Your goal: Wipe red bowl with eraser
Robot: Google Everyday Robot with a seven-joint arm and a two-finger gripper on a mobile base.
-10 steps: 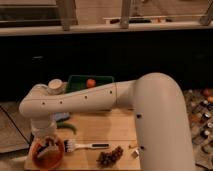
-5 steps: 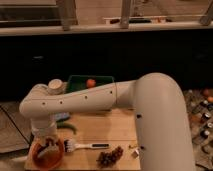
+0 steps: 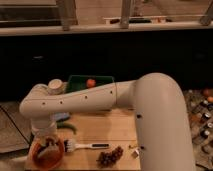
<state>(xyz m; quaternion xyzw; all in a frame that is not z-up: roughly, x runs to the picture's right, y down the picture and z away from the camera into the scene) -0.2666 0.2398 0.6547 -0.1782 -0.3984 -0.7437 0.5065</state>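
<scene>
The red bowl [image 3: 46, 155] sits on the wooden table at the lower left. My gripper [image 3: 47, 146] reaches straight down into the bowl from the white arm [image 3: 80, 100] that sweeps in from the right. A small whitish block, the eraser [image 3: 50, 145], shows at the gripper's tip inside the bowl, against the bowl's inner surface. The wrist hides the far rim of the bowl.
A white-headed brush [image 3: 85, 146] with a dark handle lies right of the bowl. Dark grapes [image 3: 110, 156] lie to the right of it, and a small object [image 3: 134, 150] sits by the arm. A dark green tray [image 3: 97, 80] holding an orange thing [image 3: 90, 83] stands behind. A green item [image 3: 67, 127] lies near the wrist.
</scene>
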